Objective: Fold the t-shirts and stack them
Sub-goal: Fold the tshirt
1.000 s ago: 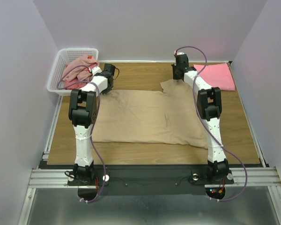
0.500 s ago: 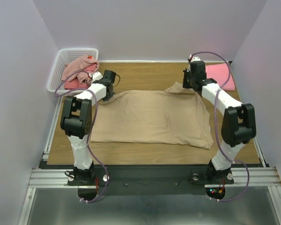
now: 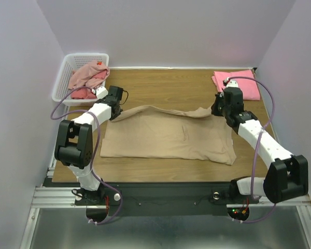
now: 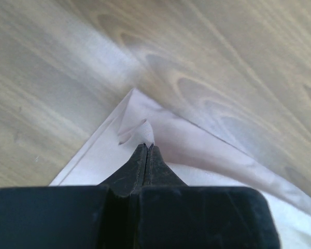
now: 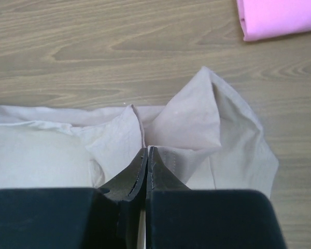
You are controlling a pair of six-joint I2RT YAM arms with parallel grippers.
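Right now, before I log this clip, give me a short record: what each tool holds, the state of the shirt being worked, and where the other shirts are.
left tool: shut on the beige t-shirt, at its far left corner
right tool: shut on the beige t-shirt, at its far right edge
beige t-shirt: spread on the table, not yet folded
pink t-shirt: folded, at the table's far right corner
basket: far left, holds crumpled pink and red shirts
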